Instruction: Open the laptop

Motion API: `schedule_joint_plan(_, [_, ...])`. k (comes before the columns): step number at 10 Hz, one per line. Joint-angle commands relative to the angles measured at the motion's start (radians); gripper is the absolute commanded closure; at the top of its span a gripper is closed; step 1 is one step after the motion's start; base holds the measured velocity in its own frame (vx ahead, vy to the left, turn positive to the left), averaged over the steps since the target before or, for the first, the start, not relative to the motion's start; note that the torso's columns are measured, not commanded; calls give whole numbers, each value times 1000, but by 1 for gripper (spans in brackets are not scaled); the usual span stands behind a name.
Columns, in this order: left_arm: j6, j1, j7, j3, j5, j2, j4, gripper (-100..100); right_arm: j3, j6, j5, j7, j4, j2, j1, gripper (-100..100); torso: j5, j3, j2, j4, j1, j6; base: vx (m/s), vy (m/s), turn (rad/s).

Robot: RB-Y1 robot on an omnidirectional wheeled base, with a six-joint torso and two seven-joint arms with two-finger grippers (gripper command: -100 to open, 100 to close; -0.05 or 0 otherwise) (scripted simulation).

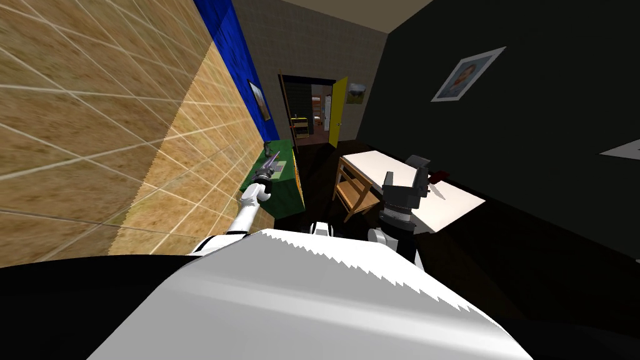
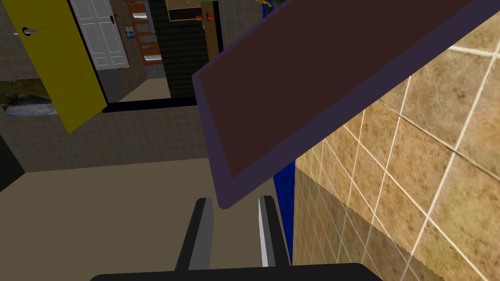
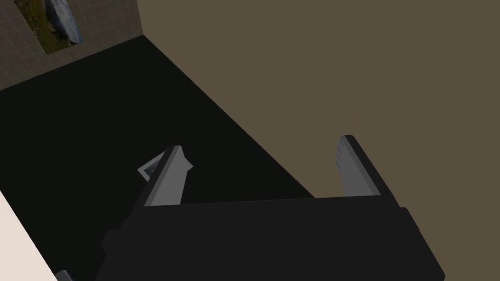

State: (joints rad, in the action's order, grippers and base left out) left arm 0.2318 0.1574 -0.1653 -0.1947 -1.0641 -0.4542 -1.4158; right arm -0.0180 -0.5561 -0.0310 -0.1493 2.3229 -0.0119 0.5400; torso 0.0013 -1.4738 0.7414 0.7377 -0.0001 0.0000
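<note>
One laptop (image 1: 278, 167) is sitting on top of one low green cabinet (image 1: 284, 194), which is standing against the tan tiled wall (image 1: 94, 125) at the robot's left front. Its lid (image 2: 317, 83) is standing raised and tilted. It is showing as a single dark maroon panel inside a purple frame, while the grey base is lying flat on the cabinet top. The left gripper (image 1: 270, 166) is reaching over the cabinet on an outstretched arm. Its two fingers (image 2: 266, 229) are standing narrow, far closer together than their open spacing, and are taking one corner of the lid between them. The corner's tip is lying just beside one finger, and whether the other finger is touching the frame cannot be told. The right gripper (image 1: 406, 176) is hanging raised above the near end of one white table (image 1: 375, 164), well apart from the laptop. Its two fingers (image 3: 351, 166) are spreading wide and holding nothing. One wooden chair (image 1: 357, 190) is standing against the white table on the side nearer the cabinet, its seat tucked partly under the top. One yellow door (image 1: 339, 109) is standing open at the far end of the room, beyond the cabinet. Four framed pictures are hanging in the head view: one on the blue wall section (image 1: 259, 100), one beside the yellow door (image 1: 356, 94) and two on the dark wall (image 1: 467, 75).
</note>
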Motion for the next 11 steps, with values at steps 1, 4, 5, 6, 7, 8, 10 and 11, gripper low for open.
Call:
schedule_joint_plan(1, [-8,51,-10,6,29,-42,78,-100,0,0,0,0,0,0,0,0,0,-1,-3,-1,1,-2,-55,-34,-62])
schedule_joint_plan(4, [-11,102,-30,20,106,-111,143,-100,0,0,0,0,0,0,0,0,-2,-2,-4,0,-1,0,-56,-66,-41])
schedule_joint_plan(5, [-12,119,-37,24,131,-134,165,-100,0,0,0,0,0,0,0,0,-1,-3,-4,0,0,0,-46,-49,-31])
schedule_joint_plan(6, [-14,136,-44,29,156,-157,186,-100,0,0,0,0,0,0,0,0,-1,-3,-4,0,1,0,-49,-51,-45])
schedule_joint_plan(7, [-15,153,-50,33,179,-180,208,-100,0,0,0,0,0,0,0,0,-1,-2,-4,0,1,0,-50,-52,-43])
schedule_joint_plan(8, [-16,170,-57,38,206,-203,229,-100,0,0,0,0,0,0,0,0,-1,-2,-3,0,0,0,-49,-48,-33])
schedule_joint_plan(10, [-17,187,-64,43,232,-226,251,-100,0,0,0,0,0,0,0,0,-1,-2,-4,0,1,0,-32,-30,-15])
schedule_joint_plan(11, [-21,183,-59,35,209,-208,246,-100,0,0,0,0,0,0,0,0,-1,-3,-4,0,1,0,-14,-14,-5])
